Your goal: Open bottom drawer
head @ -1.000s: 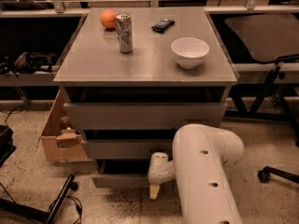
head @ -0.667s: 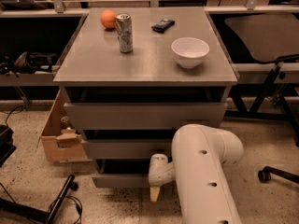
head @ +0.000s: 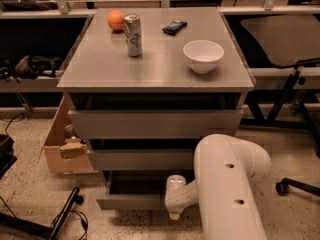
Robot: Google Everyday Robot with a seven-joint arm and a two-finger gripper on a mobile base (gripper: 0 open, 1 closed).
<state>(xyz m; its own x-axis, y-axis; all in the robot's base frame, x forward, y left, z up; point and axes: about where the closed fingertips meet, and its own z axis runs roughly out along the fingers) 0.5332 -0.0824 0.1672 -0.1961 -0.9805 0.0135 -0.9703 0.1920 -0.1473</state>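
Note:
The grey cabinet [head: 155,71] has three drawers. The bottom drawer [head: 127,202] is the lowest one. Its flat grey front stands out from the cabinet, and a dark strip of its inside [head: 135,184] shows behind the front. My gripper [head: 173,211] hangs at the right end of that front, close to the floor, on the end of my thick white arm [head: 225,184]. I cannot tell whether it touches the front. The arm hides the right part of the bottom drawer.
The middle drawer [head: 140,159] and top drawer [head: 155,123] also stand slightly out. On top are an orange [head: 116,20], a can [head: 132,35], a dark object [head: 174,27] and a white bowl [head: 203,55]. A cardboard box [head: 62,144] stands at the left, chair legs [head: 295,184] at the right, and cables [head: 60,219] on the floor.
The cabinet sits in the same place in view. The gripper stays at the right end of the bottom drawer front, which stands further out than before.

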